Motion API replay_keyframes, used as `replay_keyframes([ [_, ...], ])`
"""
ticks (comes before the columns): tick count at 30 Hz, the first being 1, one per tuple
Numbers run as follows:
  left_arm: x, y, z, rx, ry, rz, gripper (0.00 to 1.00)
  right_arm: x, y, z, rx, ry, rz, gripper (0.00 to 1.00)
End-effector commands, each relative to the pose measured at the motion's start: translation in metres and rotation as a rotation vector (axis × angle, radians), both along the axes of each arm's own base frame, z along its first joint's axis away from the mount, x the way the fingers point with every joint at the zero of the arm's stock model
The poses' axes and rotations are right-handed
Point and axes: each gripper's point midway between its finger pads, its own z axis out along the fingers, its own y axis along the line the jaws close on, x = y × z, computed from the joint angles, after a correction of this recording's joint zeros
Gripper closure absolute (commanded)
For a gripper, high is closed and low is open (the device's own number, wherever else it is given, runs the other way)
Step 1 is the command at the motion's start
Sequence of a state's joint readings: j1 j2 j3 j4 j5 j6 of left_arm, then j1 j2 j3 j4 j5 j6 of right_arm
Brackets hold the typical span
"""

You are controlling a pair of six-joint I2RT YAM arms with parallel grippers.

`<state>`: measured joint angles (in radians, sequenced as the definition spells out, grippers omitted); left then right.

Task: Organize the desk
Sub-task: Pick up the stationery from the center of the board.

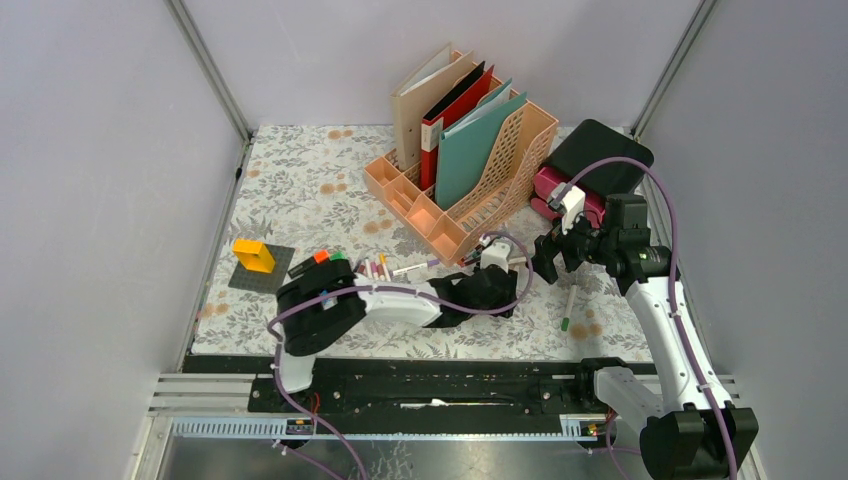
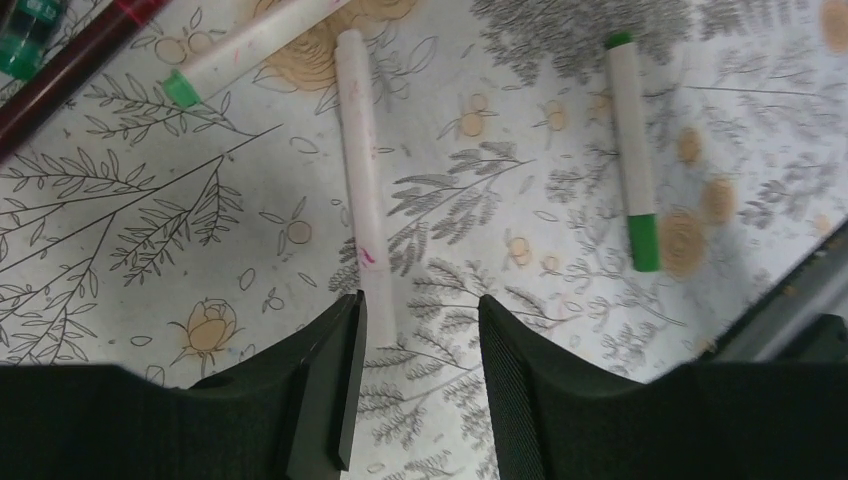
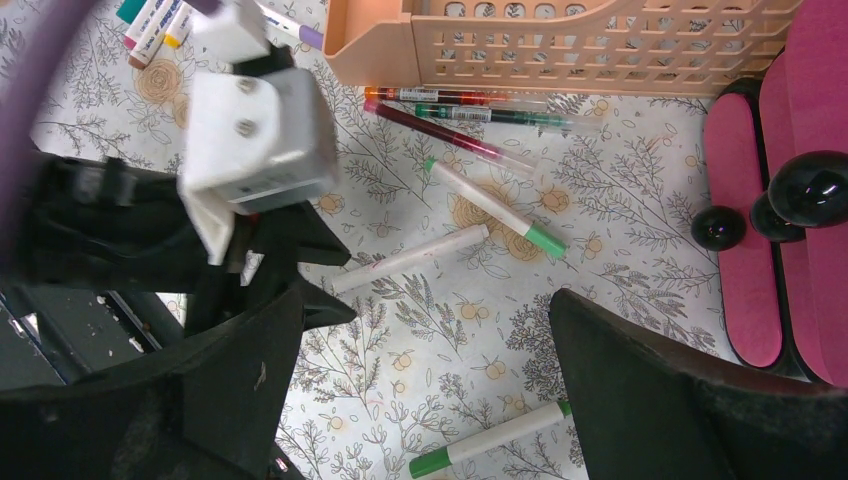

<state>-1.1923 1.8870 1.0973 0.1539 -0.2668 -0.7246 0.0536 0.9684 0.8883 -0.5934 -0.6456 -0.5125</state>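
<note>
Folders (image 1: 478,145) sat in the file rack (image 1: 522,150), markers (image 3: 495,205) lay loose on the desk (image 1: 300,180); left gripper (image 2: 415,330) straddled a white marker (image 2: 362,190), not yet clamped; right gripper (image 3: 425,310) gaped empty.

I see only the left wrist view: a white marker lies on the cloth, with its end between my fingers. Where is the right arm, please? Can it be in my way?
Observer: The right gripper is open and hovers above the desk, close to the left gripper on its right side.
Operator: Is the file rack near?
Observer: Yes. The top view shows the peach file rack just beyond both grippers, with folders upright in it.
Operator: Is anything on the far left?
Observer: A yellow block sits on a dark plate near the cloth's left edge.
</note>
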Motion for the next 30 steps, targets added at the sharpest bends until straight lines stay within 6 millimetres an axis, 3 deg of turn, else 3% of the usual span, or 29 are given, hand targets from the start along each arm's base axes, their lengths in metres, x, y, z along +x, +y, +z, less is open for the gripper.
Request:
replay_keyframes([
  [1,0.014,-0.004,-0.010,0.056,-0.009,0.063,0.50,0.002,0.001,0.006,-0.008,-0.033,0.013,0.00],
  [5,0.020,-0.009,-0.020,0.096,-0.019,0.071,0.52,0.002,0.001,0.005,-0.009,-0.031,0.013,0.00],
  [14,0.019,0.001,-0.049,0.290,-0.041,0.085,0.81,0.002,0.001,0.007,-0.008,-0.035,0.013,0.00],
  [17,0.017,0.010,-0.056,0.364,-0.055,0.092,0.85,0.001,0.001,0.007,-0.004,-0.034,0.015,0.00],
  [24,0.015,0.049,-0.065,0.512,-0.103,0.118,0.85,0.001,0.002,0.006,-0.002,-0.029,0.017,0.00],
  [30,0.017,0.089,-0.056,0.609,-0.185,0.152,0.89,0.000,0.003,0.006,0.007,-0.025,0.023,0.00],
])
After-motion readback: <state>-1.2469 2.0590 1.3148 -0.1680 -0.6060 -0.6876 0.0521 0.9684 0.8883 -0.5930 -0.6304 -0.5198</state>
